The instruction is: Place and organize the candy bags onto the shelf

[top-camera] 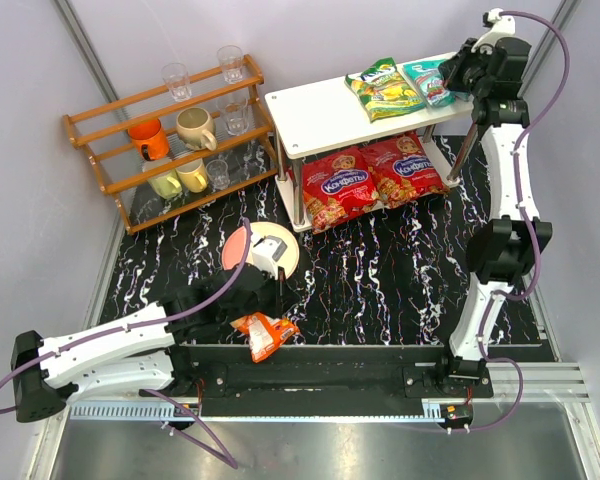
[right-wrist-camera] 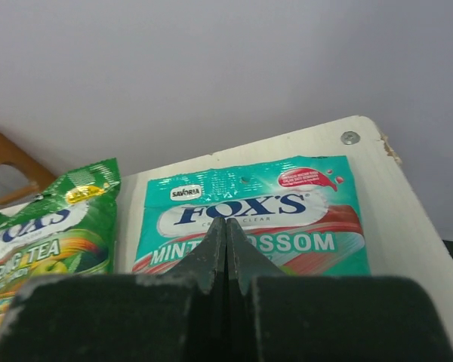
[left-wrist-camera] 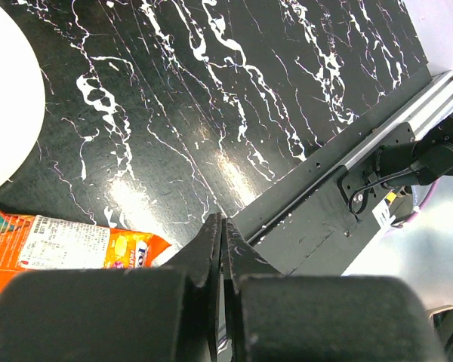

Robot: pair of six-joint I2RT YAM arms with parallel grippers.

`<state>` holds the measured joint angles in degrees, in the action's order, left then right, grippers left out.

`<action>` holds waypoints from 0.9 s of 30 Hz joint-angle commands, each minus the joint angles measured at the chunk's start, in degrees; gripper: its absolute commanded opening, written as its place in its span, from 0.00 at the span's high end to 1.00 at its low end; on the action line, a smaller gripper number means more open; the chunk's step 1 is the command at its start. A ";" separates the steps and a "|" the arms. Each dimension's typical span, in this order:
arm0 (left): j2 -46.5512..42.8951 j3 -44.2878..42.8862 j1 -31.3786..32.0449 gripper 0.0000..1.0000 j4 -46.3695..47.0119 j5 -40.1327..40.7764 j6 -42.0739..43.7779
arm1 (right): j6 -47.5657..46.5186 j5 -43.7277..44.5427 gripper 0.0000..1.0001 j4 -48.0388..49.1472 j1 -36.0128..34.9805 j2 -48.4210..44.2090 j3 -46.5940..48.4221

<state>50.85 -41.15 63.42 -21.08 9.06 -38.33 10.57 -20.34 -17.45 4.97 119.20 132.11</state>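
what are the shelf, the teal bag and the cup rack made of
Shelf: white matte boards, probably painted or laminated wood, a screw at one corner; legs look like shiny metal tube. Teal bag: thin printed plastic film, glossy and crinkled. Rack: orange-brown slats with a sheen, apparently varnished wood.

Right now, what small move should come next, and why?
Probably open the left gripper and shift it over the orange bag: its jaws are shut, the bag lies on the table beside it, and the other four bags already sit on the shelf.
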 commanded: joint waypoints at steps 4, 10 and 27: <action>-0.05 0.80 -0.14 1.00 3.68 -1.68 -0.96 | -13.29 14.88 1.00 -6.28 -4.09 -0.11 -4.94; -1.01 1.42 -0.22 1.00 2.98 -1.50 -1.05 | -11.71 15.59 1.00 -10.67 -4.09 3.59 3.04; -1.63 1.51 -0.31 0.99 2.71 -1.15 -0.61 | -5.47 4.61 1.00 -12.43 -4.18 2.71 13.45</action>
<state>50.30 -39.68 63.35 -20.67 8.23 -39.07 3.79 -11.86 -29.80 1.13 124.79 148.81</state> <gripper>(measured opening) 0.002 0.006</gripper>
